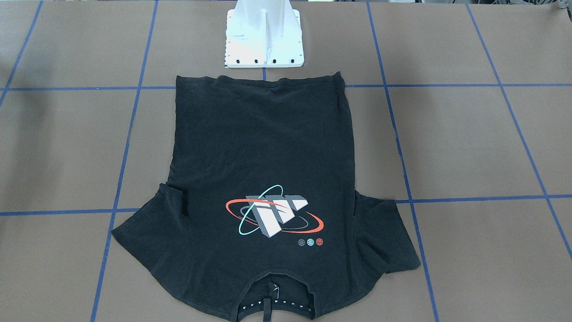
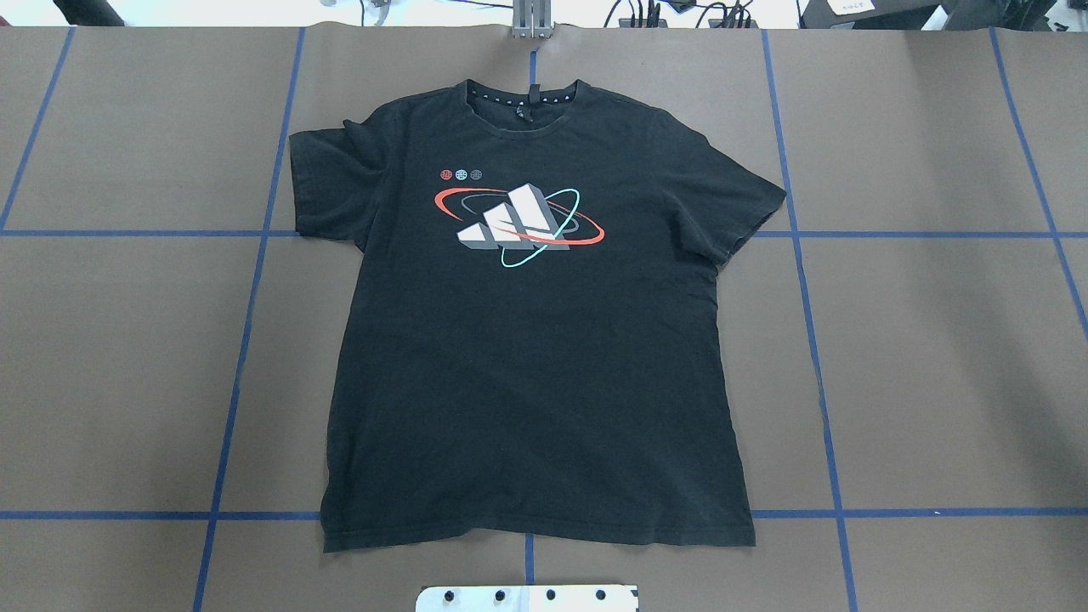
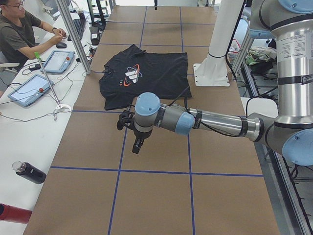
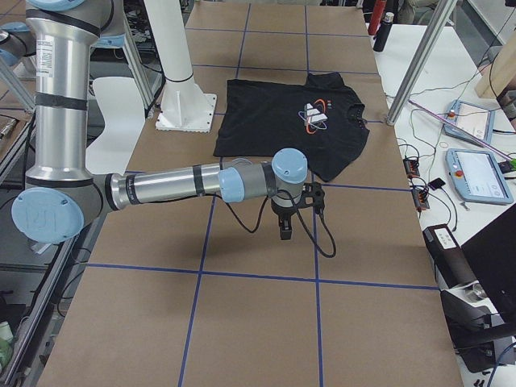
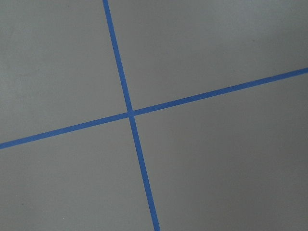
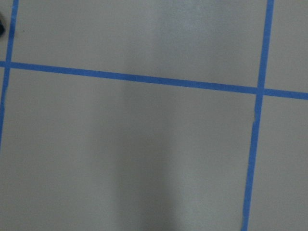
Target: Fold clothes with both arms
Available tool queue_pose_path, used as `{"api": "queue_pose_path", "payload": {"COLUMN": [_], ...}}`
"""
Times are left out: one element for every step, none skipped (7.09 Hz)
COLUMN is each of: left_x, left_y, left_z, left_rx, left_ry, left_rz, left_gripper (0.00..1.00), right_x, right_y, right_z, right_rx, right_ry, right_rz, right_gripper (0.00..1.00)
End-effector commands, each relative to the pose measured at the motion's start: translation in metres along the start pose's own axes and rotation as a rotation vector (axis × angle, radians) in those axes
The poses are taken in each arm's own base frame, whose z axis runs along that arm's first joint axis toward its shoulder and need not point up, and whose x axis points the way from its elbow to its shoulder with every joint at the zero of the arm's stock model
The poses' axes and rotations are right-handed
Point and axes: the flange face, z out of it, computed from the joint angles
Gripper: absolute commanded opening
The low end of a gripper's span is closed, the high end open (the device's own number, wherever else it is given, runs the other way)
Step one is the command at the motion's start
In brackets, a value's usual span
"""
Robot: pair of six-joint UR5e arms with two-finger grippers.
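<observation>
The black T-shirt (image 2: 527,365) lies flat and face up on the brown table, collar at the far edge, hem toward the robot's base. It also shows in the front view (image 1: 263,147) and both side views (image 3: 151,73) (image 4: 274,121). My left gripper (image 3: 138,145) hangs fingers down over bare table past the shirt's left sleeve, apart from it. My right gripper (image 4: 285,230) hangs over bare table past the right sleeve, also apart. I cannot tell whether either is open or shut. Both wrist views show only table and blue tape.
The white pedestal base (image 1: 264,40) stands just behind the shirt's hem. Blue tape lines (image 2: 255,234) grid the table. An operator (image 3: 19,34) sits at a side bench with tablets (image 3: 29,88); a dark bottle (image 3: 29,172) lies there. The same tablets (image 4: 480,173) show in the right view.
</observation>
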Motion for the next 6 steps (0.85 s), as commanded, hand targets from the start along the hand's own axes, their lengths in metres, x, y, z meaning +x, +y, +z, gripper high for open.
{"api": "queue_pose_path", "payload": {"left_x": [0.002, 0.003, 0.006, 0.007, 0.006, 0.006], "left_y": [0.003, 0.003, 0.003, 0.005, 0.008, 0.008], "left_z": [-0.002, -0.003, -0.004, -0.003, -0.002, -0.002], "left_rx": [0.002, 0.004, 0.006, 0.003, 0.000, 0.000], "left_ry": [0.009, 0.012, 0.032, 0.061, 0.061, 0.063], "left_rz": [0.001, 0.001, 0.002, -0.002, -0.006, -0.008], "left_gripper": [1.00, 1.00, 1.00, 1.00, 1.00, 1.00], "right_x": [-0.057, -0.077, -0.114, -0.139, -0.165, -0.182], "right_y": [-0.071, -0.101, -0.120, -0.130, -0.146, -0.165], "right_z": [0.038, 0.052, 0.071, 0.090, 0.112, 0.141], "right_rx": [0.031, 0.057, 0.067, 0.083, 0.094, 0.112], "right_ry": [-0.048, -0.081, -0.110, -0.107, -0.085, -0.069], "right_rz": [0.150, 0.192, 0.201, 0.161, 0.123, 0.086], "right_gripper": [1.00, 1.00, 1.00, 0.99, 0.99, 0.98]}}
